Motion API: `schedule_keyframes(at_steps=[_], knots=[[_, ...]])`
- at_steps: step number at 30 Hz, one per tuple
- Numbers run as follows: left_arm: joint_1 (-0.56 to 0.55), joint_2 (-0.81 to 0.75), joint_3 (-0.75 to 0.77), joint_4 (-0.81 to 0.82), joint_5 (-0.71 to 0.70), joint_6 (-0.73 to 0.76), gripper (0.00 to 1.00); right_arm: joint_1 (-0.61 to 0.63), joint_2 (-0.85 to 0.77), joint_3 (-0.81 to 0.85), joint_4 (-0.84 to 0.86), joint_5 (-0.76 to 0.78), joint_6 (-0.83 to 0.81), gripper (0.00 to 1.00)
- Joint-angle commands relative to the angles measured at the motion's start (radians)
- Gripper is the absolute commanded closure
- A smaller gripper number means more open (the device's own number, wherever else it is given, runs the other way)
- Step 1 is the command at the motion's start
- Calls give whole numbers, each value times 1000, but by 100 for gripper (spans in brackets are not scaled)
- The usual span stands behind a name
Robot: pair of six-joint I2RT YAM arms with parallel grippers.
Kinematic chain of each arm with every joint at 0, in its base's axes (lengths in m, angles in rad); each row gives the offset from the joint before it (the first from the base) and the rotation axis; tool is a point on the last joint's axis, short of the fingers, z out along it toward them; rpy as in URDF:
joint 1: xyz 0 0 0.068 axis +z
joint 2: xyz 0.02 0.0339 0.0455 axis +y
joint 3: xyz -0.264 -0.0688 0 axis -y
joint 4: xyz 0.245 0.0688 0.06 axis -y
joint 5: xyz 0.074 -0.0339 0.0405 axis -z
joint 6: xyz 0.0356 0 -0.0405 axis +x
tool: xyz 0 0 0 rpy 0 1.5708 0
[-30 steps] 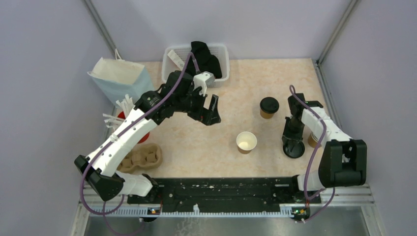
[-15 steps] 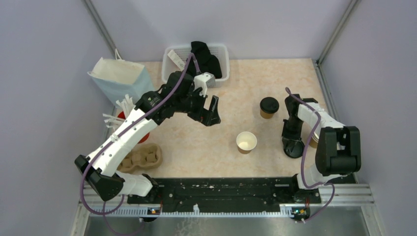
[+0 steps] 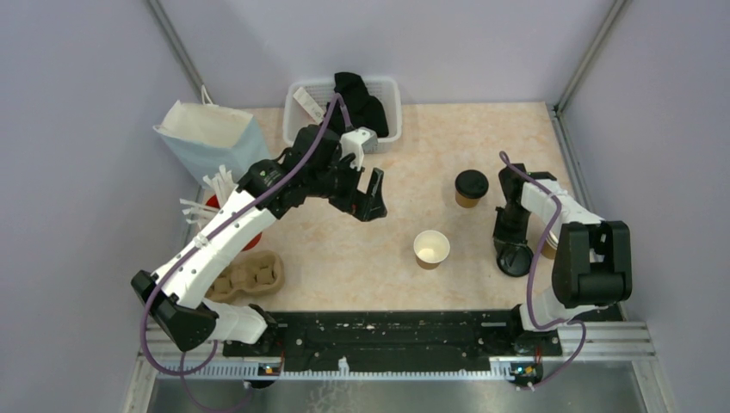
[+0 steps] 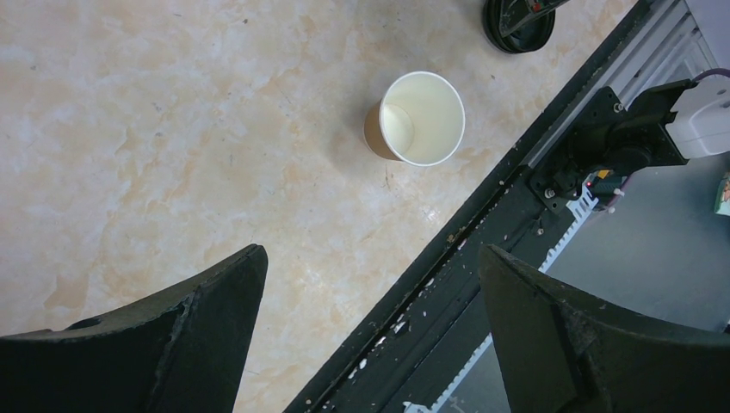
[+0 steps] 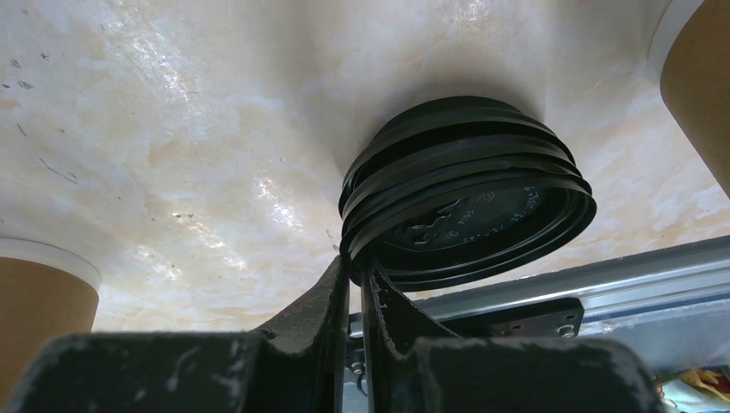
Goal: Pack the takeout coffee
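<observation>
The takeout coffee (image 3: pixel 471 186), a brown paper cup with a black lid, stands right of centre. An open brown cup (image 3: pixel 431 248), white inside, stands in front of it and also shows in the left wrist view (image 4: pixel 419 119). My right gripper (image 3: pixel 514 247) is shut on the rim of the top lid of a stack of black lids (image 3: pixel 515 259). In the right wrist view the gripper (image 5: pixel 355 263) pinches that stack of lids (image 5: pixel 469 202) at its near left edge. My left gripper (image 3: pixel 371 193) hangs open and empty left of centre, and is also open in its own view (image 4: pixel 370 258).
A brown cardboard cup carrier (image 3: pixel 251 275) lies front left. A red cup of white straws (image 3: pixel 210 205) and a paper bag (image 3: pixel 211 138) stand at the left. A white basket (image 3: pixel 384 91) holding something black is at the back. Another brown cup (image 3: pixel 547 247) stands behind my right arm.
My right arm's elbow has swung left while its gripper stayed on the lid stack. The left arm has barely moved.
</observation>
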Motion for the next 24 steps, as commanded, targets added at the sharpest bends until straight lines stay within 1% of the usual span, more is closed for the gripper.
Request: schedule_keyframes(at_steps=[1,6,7,19,24], knots=[[-9,11,3,32,-2,19,2,-9,6,-2,22,23,-9,92],[-10,13,7,29,-6,21,2,-9,9,-3,23,22,-8,100],[-10,12,6,29,-6,21,2,-9,8,0,19,21,-8,100],[-13,22,17,29,-4,22,2,-6,-91,74,-116,32,31,100],[-15,22,14,31,-2,21,2,-8,-97,68,-100,35,29,100]])
